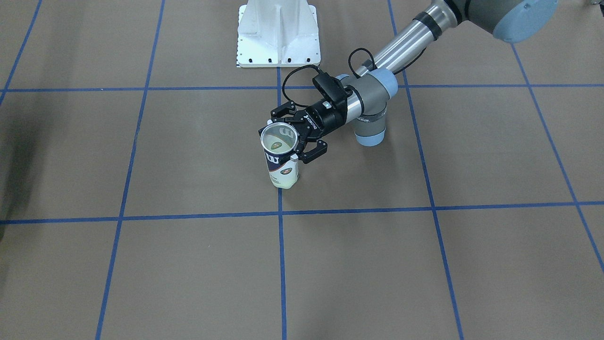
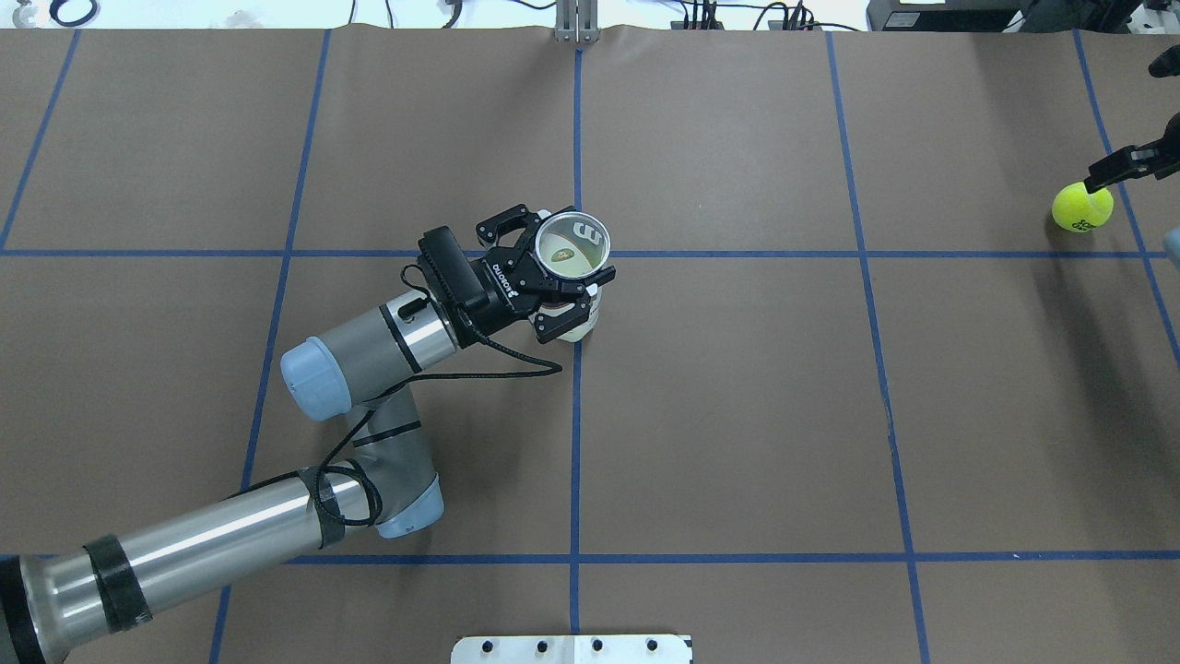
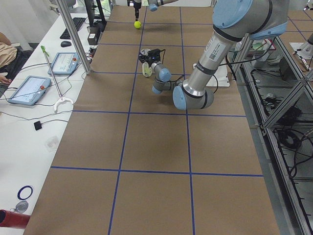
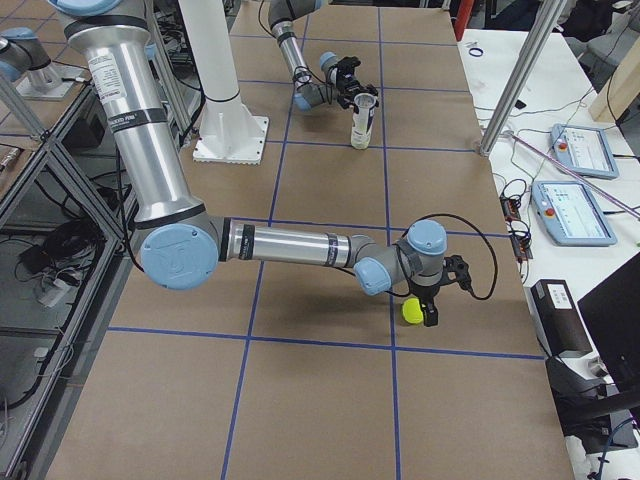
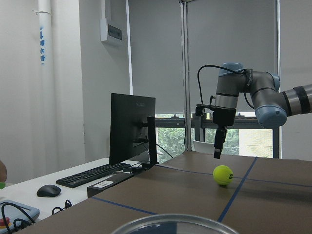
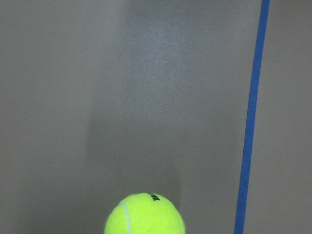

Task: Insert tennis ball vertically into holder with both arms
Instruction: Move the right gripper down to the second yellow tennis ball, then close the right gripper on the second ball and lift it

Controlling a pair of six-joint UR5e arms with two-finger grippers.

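- The can [image 1: 282, 167] stands upright about the middle of the bench [image 2: 737, 415], with its metal-rimmed mouth facing up.
- The left pincer [image 1: 281, 144] comes in sideways, level with the upper part of the can. It has a finger pressed to either side, just below the rim, so it is gripping the can.
- The tennis ball [image 2: 1081, 207] lies on the bench well away from the can, toward the robot's right-hand end.
- The right pincer [image 5: 217, 148] points straight down, just beside the ball and a little above it, and holds nothing.
- Its fingers are wide apart; its own camera shows only the top of the ball and a strip of blue tape [image 6: 251, 117].
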